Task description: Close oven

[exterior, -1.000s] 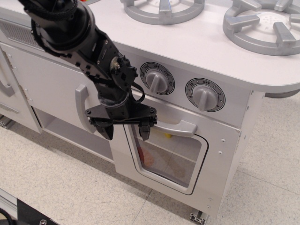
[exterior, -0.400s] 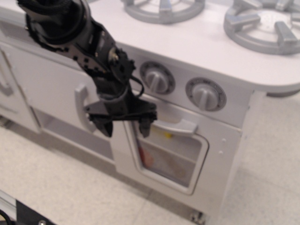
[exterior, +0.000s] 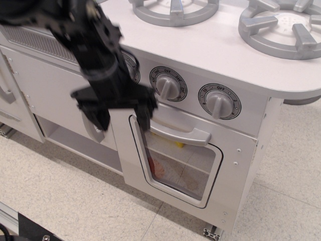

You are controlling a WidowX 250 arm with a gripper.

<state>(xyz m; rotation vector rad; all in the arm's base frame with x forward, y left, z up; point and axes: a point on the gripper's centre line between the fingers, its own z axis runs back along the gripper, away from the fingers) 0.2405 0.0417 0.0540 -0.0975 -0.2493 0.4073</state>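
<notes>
The black gripper (exterior: 119,116) is blurred, but its two fingers (exterior: 142,116) stand apart with nothing between them, hanging in front of the toy kitchen just left of the oven (exterior: 173,160) door's upper left corner. The oven sits low at the right end of the white unit, its door flush with the front, and one wide grey bar handle (exterior: 179,134) crosses it above the rounded window. Through the glass I can make out something orange and something yellow on the shelves. Above are three grey knobs (exterior: 219,101), the right two each ringed with a dial reading "OFF" at the top. Two grey burner grates (exterior: 281,27) sit on the counter.
</notes>
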